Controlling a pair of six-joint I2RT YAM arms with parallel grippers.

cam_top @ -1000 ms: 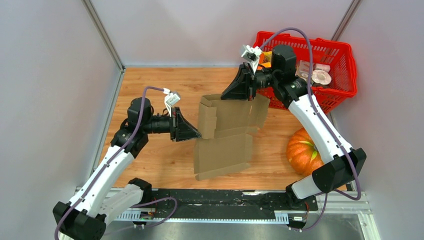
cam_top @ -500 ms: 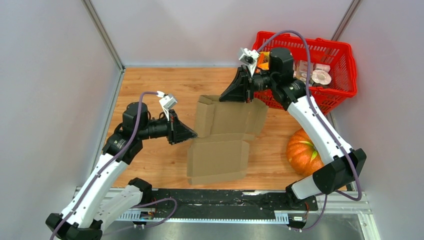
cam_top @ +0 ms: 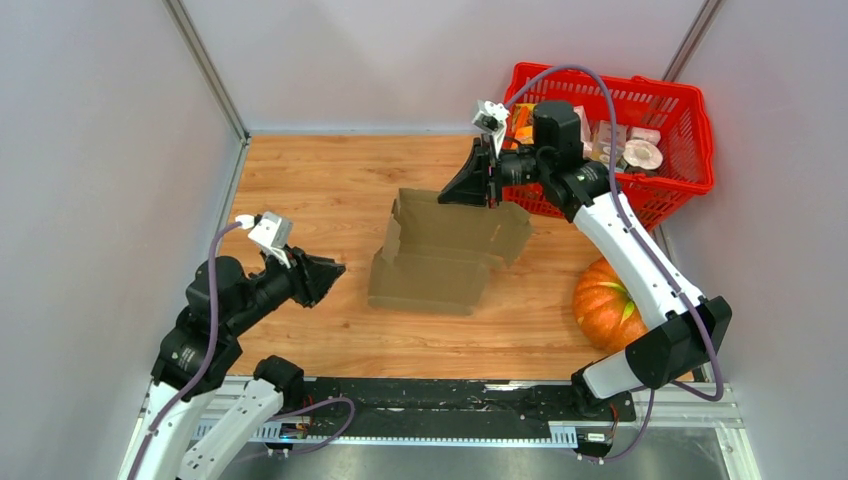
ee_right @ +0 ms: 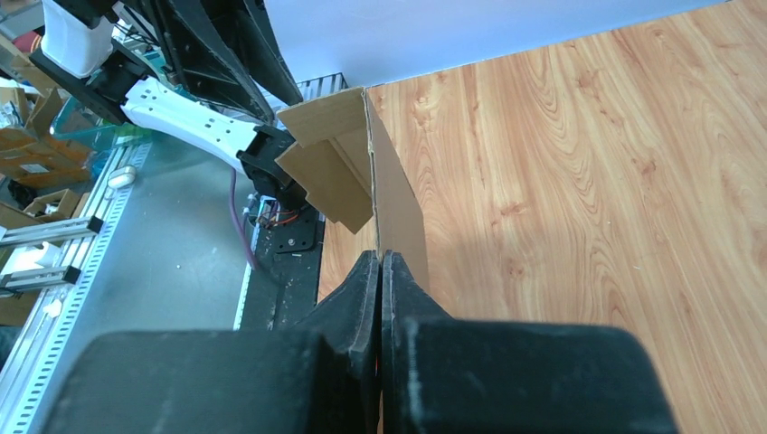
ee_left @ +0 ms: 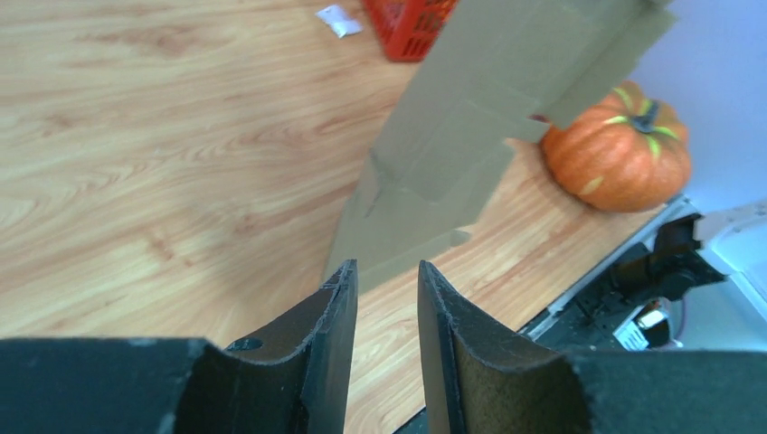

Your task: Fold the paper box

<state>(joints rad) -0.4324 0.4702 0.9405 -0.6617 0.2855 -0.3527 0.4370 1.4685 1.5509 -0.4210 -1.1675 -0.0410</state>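
The paper box (cam_top: 440, 255) is a brown cardboard sheet with flaps, hanging tilted over the middle of the table, its lower edge near the wood. My right gripper (cam_top: 490, 198) is shut on the sheet's top edge. In the right wrist view the right gripper (ee_right: 380, 258) pinches the thin cardboard edge (ee_right: 398, 208), which runs away from the jaws. My left gripper (cam_top: 338, 268) stands open to the left of the box, apart from it. In the left wrist view the left gripper (ee_left: 384, 271) holds nothing, and the cardboard (ee_left: 452, 163) lies ahead of it.
A red basket (cam_top: 690, 150) with small packages stands at the back right, just behind the right gripper. An orange pumpkin (cam_top: 605, 300) sits on the table right of the box, seen too in the left wrist view (ee_left: 624, 149). Grey walls close in both sides.
My left gripper has let go of the box's left side and pulled back toward the near left. The sheet has swung lower and more upright, while the right gripper keeps its hold.
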